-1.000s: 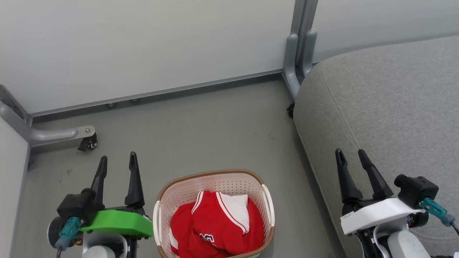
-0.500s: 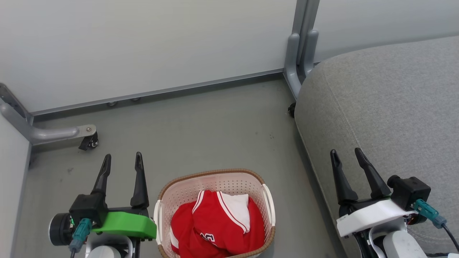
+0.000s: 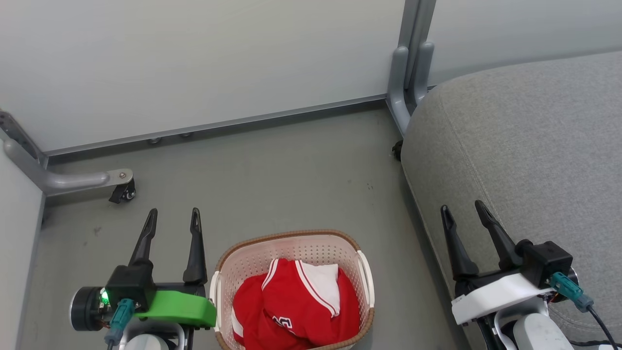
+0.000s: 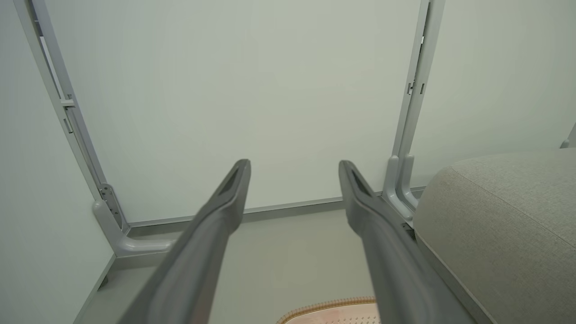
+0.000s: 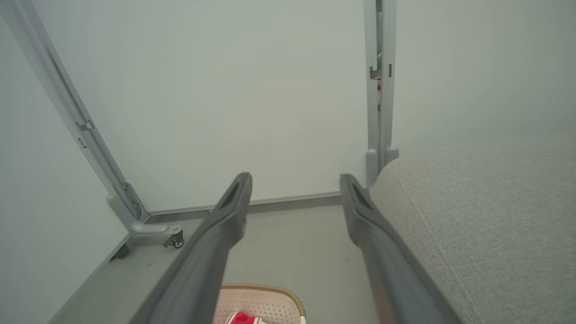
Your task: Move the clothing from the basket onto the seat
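Note:
The cream basket (image 3: 291, 245) with a brown rim stands on the floor at the bottom centre of the head view. Red clothing (image 3: 296, 306) with white stripes lies bunched inside it. The grey seat (image 3: 525, 146) fills the right side. My left gripper (image 3: 174, 217) is open just left of the basket, with nothing between its fingers. My right gripper (image 3: 461, 209) is open over the seat's front edge, right of the basket. The left wrist view catches the basket rim (image 4: 328, 306) and the seat (image 4: 508, 216); the right wrist view shows the basket (image 5: 261, 299), a bit of the clothing (image 5: 243, 317) and the seat (image 5: 486, 216).
Pale partition panels stand behind, on grey metal posts (image 3: 408, 63). A foot with a caster (image 3: 119, 187) reaches over the floor at the left, and a small caster (image 3: 397, 149) sits beside the seat's corner. Grey floor (image 3: 272, 180) lies between the basket and the panels.
Both arms have shifted: the left gripper has moved right toward the basket, the right gripper left and slightly down. Both stay open. The clothing lies as before.

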Motion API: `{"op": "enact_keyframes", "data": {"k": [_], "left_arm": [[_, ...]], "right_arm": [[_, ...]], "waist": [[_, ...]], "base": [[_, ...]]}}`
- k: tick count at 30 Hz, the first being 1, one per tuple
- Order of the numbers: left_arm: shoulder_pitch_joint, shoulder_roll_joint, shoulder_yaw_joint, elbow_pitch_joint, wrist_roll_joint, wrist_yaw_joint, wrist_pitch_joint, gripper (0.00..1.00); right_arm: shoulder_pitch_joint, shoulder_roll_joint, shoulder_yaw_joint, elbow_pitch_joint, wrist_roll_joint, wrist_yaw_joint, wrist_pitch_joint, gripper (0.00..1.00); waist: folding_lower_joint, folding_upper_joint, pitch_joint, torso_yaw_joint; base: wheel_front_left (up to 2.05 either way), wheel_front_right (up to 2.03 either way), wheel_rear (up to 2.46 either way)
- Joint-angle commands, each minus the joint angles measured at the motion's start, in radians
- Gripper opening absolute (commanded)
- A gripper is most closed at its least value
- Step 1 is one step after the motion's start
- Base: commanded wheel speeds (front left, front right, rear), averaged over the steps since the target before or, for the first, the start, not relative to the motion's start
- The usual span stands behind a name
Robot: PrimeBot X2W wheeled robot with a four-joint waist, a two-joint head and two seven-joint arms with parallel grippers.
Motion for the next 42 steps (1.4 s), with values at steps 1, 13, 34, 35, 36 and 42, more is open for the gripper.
{"op": "enact_keyframes", "data": {"k": [1,13,34,35,36,42], "left_arm": [[0.011,0.007,0.002,0.003,0.002,-0.004,-0.001,1.0],[0.016,0.007,0.002,0.016,-0.028,-0.017,-0.001,1.0],[-0.163,0.012,-0.027,0.13,0.025,-0.082,-0.001,1.0],[-0.178,0.012,-0.03,0.143,0.027,-0.084,-0.001,1.0],[-0.195,0.017,-0.04,0.16,0.036,-0.09,-0.001,1.0],[-0.306,0.035,-0.083,0.254,0.05,-0.102,-0.001,1.0]], "right_arm": [[-0.008,-0.006,0.001,0.005,-0.002,0.0,-0.005,1.0],[-0.01,-0.006,0.006,0.02,0.008,0.0,-0.005,1.0],[-0.114,-0.005,0.028,-0.082,-0.017,0.0,-0.004,1.0],[-0.124,-0.005,0.031,-0.091,-0.02,0.0,-0.004,1.0],[-0.137,-0.005,0.033,-0.1,-0.022,0.0,-0.004,1.0],[-0.222,-0.005,0.048,-0.148,-0.028,0.0,-0.004,1.0]], "waist": [[-0.0001,0.0,-0.001,0.0],[-0.0001,0.0,-0.005,0.0],[-0.0001,0.0,0.165,-0.09],[-0.0001,0.0,0.182,-0.099],[-0.0001,0.0,0.202,-0.109],[-0.0001,0.0,0.321,-0.165]], "base": [[0.0,0.0,0.0],[0.0,0.0,0.0],[0.0,0.0,0.0],[0.0,0.0,0.0],[0.0,0.0,0.0],[0.0,0.0,0.0]]}}
